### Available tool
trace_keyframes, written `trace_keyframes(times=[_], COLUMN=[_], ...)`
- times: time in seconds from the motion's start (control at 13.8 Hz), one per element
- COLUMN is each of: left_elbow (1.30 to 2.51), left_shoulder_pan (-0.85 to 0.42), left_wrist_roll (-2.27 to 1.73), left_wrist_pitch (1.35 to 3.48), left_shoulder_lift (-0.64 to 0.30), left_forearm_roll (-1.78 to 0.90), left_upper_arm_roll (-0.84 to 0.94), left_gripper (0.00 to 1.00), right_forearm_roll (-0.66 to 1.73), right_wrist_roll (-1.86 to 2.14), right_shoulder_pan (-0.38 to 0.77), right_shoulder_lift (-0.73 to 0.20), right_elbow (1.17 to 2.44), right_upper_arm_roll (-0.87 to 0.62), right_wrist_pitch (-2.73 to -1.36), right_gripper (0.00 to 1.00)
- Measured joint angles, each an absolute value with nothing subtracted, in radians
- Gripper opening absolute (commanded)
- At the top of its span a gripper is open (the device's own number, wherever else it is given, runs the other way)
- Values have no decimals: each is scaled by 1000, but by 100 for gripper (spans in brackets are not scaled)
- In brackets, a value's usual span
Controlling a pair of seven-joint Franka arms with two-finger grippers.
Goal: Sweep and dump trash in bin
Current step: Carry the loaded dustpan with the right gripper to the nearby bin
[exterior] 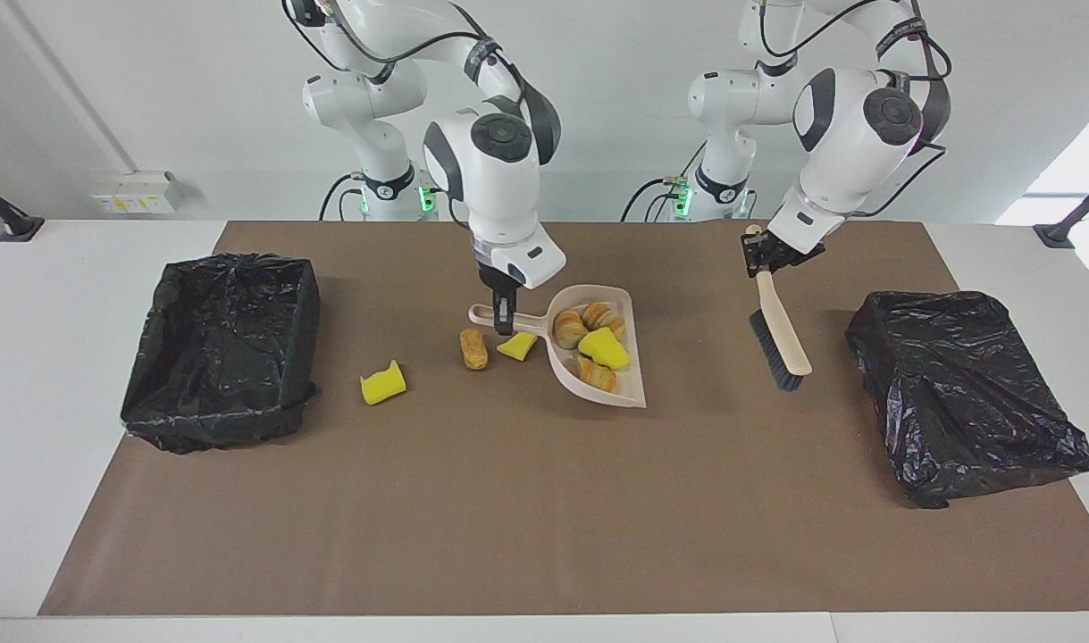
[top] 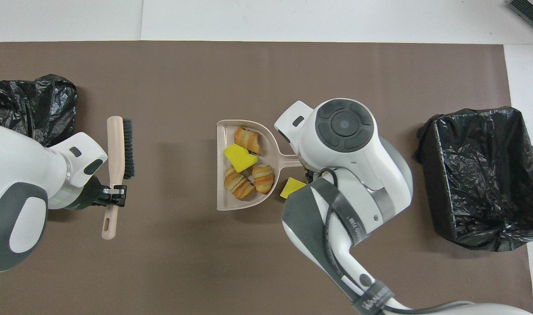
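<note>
Bench (exterior: 526, 536) w/ brown mat; two black-lined bins, one near each short edge. Open bin (exterior: 222, 353) sits at the right arm's end, mouth up to take a dump; the other bin (exterior: 964, 393) at the left arm's end looks covered by its bag, so prob. not the target

Right gripper (exterior: 504, 323) is clamped on the pan (exterior: 598, 357) handle, pan lifted off the mat & kept about level so the load stays in: 3 croissants (top: 240, 183) and one sponge chunk (top: 239, 158) in the scoop. It's over mid-bench, handle pointing toward the open bin, which suits carrying it that way

Left gripper (exterior: 763, 254) is closed on the brush (exterior: 781, 335) handle, brush held about level over the mat toward the left arm's end, just beside the covered bin: held clear so it doesn't block the pan

Trash not yet swept, all on the mat between pan and open bin: yellow wedge (exterior: 515, 346) right under the pan handle, roll (exterior: 473, 348) just beside it, 2nd sponge (exterior: 382, 382) nearer the open bin. Judgement: first load goes to the bin, then another sweep is needed for those three
</note>
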State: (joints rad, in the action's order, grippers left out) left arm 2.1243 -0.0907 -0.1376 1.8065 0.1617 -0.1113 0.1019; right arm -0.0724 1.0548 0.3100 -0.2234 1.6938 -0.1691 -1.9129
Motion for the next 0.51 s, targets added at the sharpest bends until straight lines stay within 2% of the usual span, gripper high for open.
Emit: trace_keyframes(times=[0.29, 0.51], left_elbow=[2157, 2177], left_shoulder_pan=[-163, -300], left_wrist_roll=[-182, -336], left_wrist_pitch=[1808, 1828], left_shoulder_lift=[165, 166], left_forearm_roll=[-111, -114], left_upper_arm_roll=[122, 127], left_gripper=[0, 0], right_forearm_roll=[-24, -22], right_wrist_roll=[1251, 1387], right_shoulder_pan=[150, 34], right_shoulder_lift=[-191, -141], right_elbow=[1646, 1637], right_upper_arm_roll=[-165, -163], right_wrist_pitch=[-1828, -1769], right_gripper=[0, 0])
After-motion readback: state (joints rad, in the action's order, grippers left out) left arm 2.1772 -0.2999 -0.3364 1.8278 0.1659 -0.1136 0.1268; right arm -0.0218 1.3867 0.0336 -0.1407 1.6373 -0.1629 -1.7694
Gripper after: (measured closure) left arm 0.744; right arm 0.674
